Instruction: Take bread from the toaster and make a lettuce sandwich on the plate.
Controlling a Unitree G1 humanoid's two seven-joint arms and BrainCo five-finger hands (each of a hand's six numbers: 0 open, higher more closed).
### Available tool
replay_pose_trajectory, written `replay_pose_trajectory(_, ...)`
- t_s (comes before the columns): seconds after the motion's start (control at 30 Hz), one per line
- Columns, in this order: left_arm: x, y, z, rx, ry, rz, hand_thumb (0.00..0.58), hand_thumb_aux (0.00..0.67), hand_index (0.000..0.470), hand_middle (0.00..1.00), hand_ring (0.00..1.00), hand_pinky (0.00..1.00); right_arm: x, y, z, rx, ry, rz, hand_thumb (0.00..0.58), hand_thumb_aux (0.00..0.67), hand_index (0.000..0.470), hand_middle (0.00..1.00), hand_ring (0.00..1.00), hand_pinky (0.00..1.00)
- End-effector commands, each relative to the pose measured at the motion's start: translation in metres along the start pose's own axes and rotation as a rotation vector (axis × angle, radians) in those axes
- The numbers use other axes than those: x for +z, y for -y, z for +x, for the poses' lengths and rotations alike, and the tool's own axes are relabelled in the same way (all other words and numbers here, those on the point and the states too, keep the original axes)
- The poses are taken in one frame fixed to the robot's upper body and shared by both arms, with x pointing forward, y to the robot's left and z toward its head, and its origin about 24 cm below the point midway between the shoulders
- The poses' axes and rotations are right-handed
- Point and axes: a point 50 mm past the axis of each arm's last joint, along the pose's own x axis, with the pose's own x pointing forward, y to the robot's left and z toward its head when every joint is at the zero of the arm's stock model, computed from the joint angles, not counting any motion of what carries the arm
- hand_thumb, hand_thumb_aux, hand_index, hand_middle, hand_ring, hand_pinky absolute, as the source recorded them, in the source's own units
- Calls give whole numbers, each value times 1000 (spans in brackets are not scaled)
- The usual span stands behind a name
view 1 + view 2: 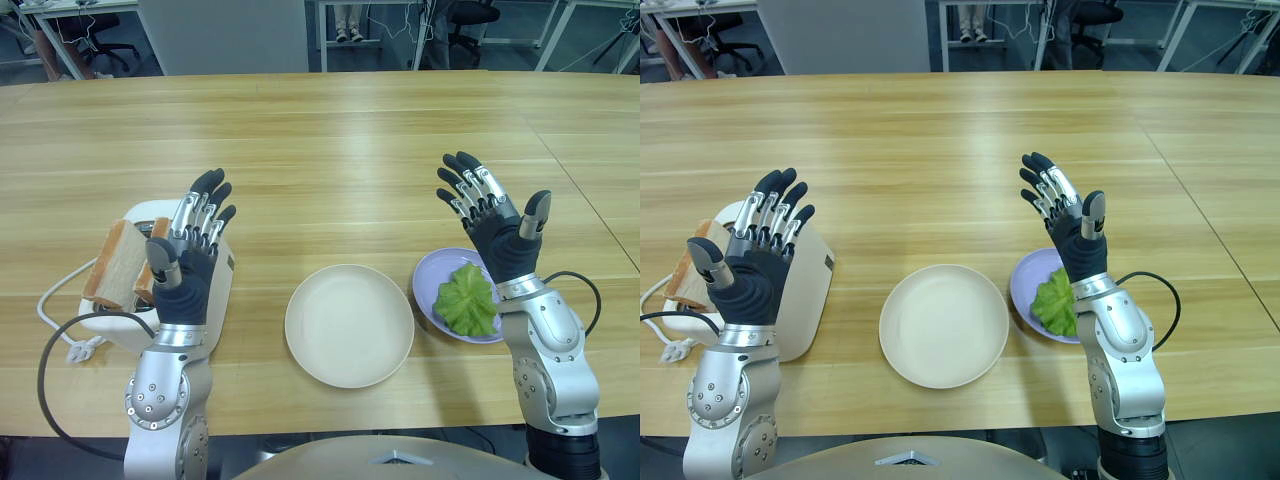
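Left robot hand point(190, 255) and right robot hand point(495, 225) hover open, empty. Bread point(110, 262) stands in the toaster point(222, 292) at 9 o'clock of the plate point(349, 325); lettuce point(466, 298) at 3. Pulling askew could tip the toaster or tear bread.

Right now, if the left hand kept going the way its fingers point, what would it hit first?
Likely nothing: the open left hand points up and away, beyond the toaster, where only bare table lies. Height is hard to judge, so it might pass through air.
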Motion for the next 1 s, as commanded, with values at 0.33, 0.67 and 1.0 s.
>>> replay_pose_trajectory(0.33, -5, 2, -1, -14, -20, 43, 0, 0, 0, 0, 0, 0, -3, -3, -1, 29, -11, -22, 0, 0, 0, 0, 0, 0)
replay_pose_trajectory(0.67, 73, -52, 11, 223, 92, 985, 0, 0, 0, 0, 0, 0, -6, -9, 0, 28, -10, -27, 0, 0, 0, 0, 0, 0)
replay_pose_trajectory(1.0, 47, -109, 1, 155, -445, 1534, 0, 0, 0, 0, 0, 0, -7, -12, -2, 21, -3, -45, 0, 0, 0, 0, 0, 0)
